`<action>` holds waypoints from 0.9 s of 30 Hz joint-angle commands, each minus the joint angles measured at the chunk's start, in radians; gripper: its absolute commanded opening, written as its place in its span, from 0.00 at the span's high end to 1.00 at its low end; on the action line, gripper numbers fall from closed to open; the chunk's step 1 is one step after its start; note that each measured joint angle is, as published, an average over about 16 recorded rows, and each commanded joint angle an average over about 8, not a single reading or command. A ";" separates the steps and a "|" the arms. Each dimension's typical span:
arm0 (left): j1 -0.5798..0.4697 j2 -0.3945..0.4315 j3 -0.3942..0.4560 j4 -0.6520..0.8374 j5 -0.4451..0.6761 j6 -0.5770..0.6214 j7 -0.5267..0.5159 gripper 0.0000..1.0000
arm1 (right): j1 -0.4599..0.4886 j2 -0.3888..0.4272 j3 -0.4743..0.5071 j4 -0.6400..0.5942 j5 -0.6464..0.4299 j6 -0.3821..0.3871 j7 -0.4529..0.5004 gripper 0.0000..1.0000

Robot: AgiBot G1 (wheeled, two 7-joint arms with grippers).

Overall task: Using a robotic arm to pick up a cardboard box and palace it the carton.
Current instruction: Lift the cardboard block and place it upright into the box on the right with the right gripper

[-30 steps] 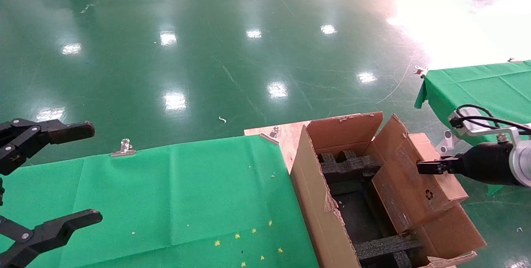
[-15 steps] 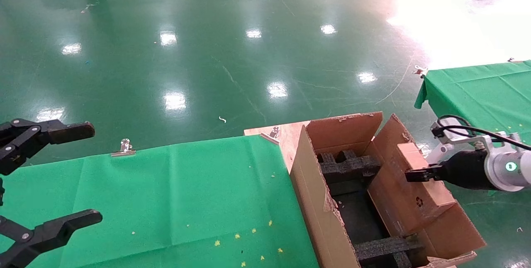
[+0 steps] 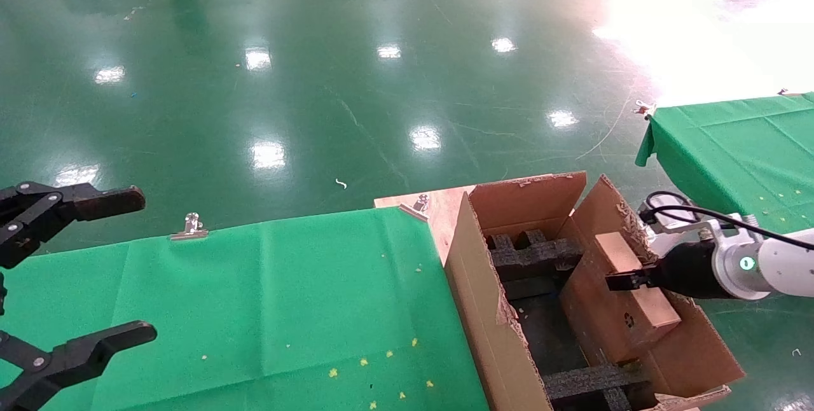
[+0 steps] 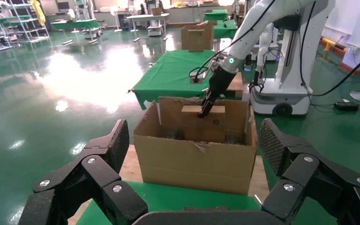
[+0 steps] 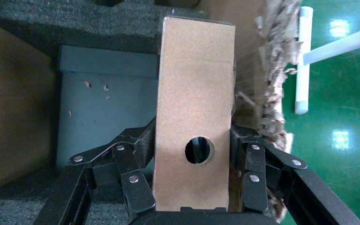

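Cardboard box [image 5: 194,117]: round hole, wrist-view only.

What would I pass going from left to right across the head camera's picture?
Left gripper, open → metal clip on the green cloth → carton → cardboard box → right gripper gripping it → white robotic arm.

A glossy green floor [image 3: 356,80] reflects ceiling lights. Tables draped in green cloth [image 3: 254,303] stand on it, another table [image 3: 738,144] at right. Metal shelving [image 4: 9,28] lines the far wall.
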 commanded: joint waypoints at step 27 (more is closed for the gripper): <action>0.000 0.000 0.000 0.000 0.000 0.000 0.000 0.00 | -0.276 -0.145 0.094 -0.251 0.227 -0.001 -0.213 1.00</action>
